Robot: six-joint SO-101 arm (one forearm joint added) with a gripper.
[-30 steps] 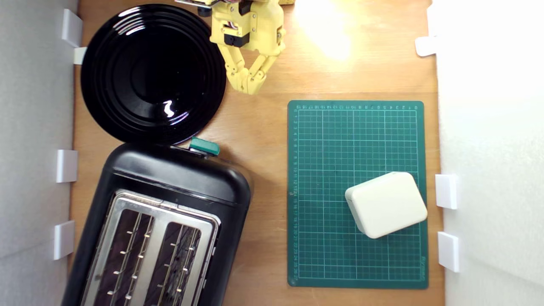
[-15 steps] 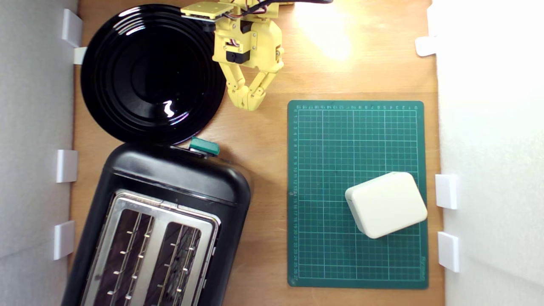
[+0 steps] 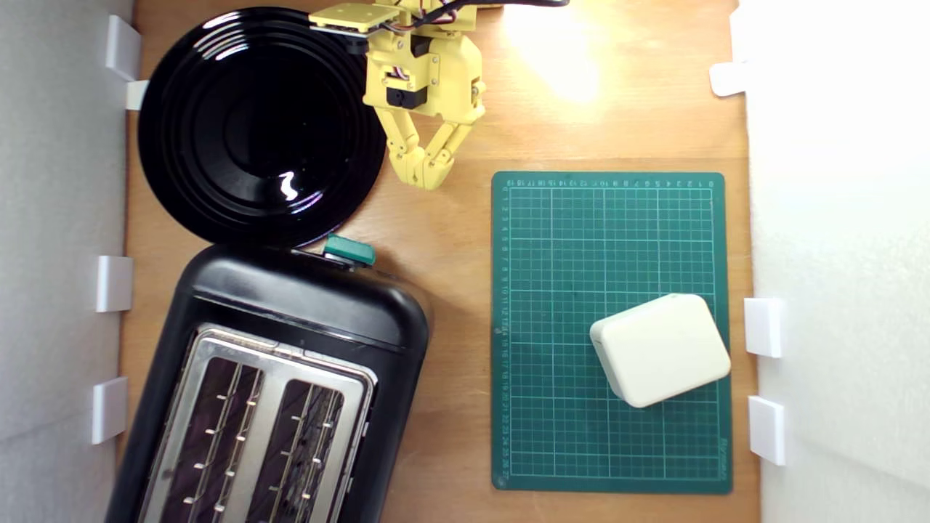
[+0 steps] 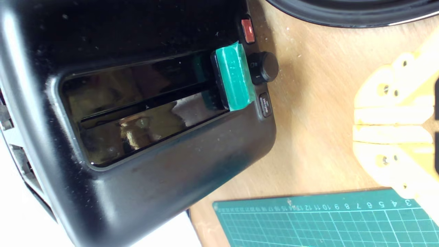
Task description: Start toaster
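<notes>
Yellow plastic, the robot's hand (image 3: 427, 174) hangs over the wooden counter (image 3: 450, 247) near the top of the exterior view, its two fingers pressed together with nothing between them; the wrist view shows the same closed tips (image 4: 391, 124) meeting flat. The hand sits just off the edge of a round black plate (image 3: 261, 123), on the plate's side toward the exterior view's right, and apart from everything else. The glossy black toaster (image 3: 290, 305) fills the lower part of the exterior view's left, its silver top plate (image 3: 265, 421) and two slots facing up. Its teal-green lever knob (image 3: 349, 250) juts from the end nearest the plate, well apart from the hand. In the wrist view, the knob (image 4: 233, 77) stands beside a black dial (image 4: 265, 67) and a small red button (image 4: 247, 30). A green cutting mat (image 3: 581, 240) lies on the exterior view's right, carrying a cream-coloured box (image 3: 660, 349).
</notes>
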